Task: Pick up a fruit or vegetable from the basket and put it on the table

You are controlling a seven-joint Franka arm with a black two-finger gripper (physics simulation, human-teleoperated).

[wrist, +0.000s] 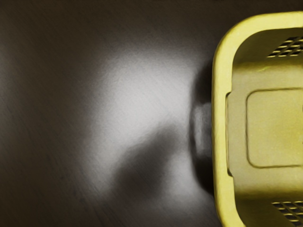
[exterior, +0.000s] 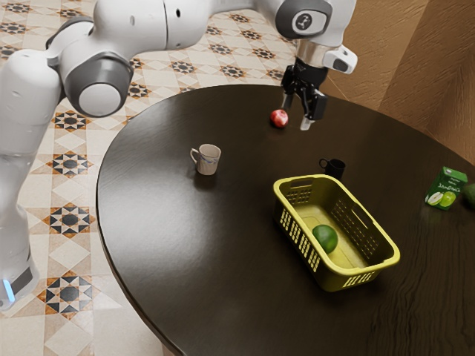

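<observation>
- Dark, round wooden bench (exterior: pixel 178 252) above patterned floor tiles (exterior: pixel 70 221).
- Yellow, slotted plastic basket (exterior: pixel 338 277), well in from the bench's edge on the exterior view's left; round green fruit (exterior: pixel 325 238) inside, on its floor.
- Green printed carton (exterior: pixel 447 187), toward the exterior view's right.
- Small black mug (exterior: pixel 335 169), just beyond the basket.
- White patterned mug (exterior: pixel 208 159), nearer the bench's left edge in the exterior view.
- Shiny red fruit (exterior: pixel 279 119), toward the far edge.
- Black two-finger tool (exterior: pixel 296 116), raised above the bench, fingers apart.

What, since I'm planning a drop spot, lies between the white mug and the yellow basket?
Only bare dark tabletop lies between the white mug and the yellow basket, as the exterior view shows.
</observation>
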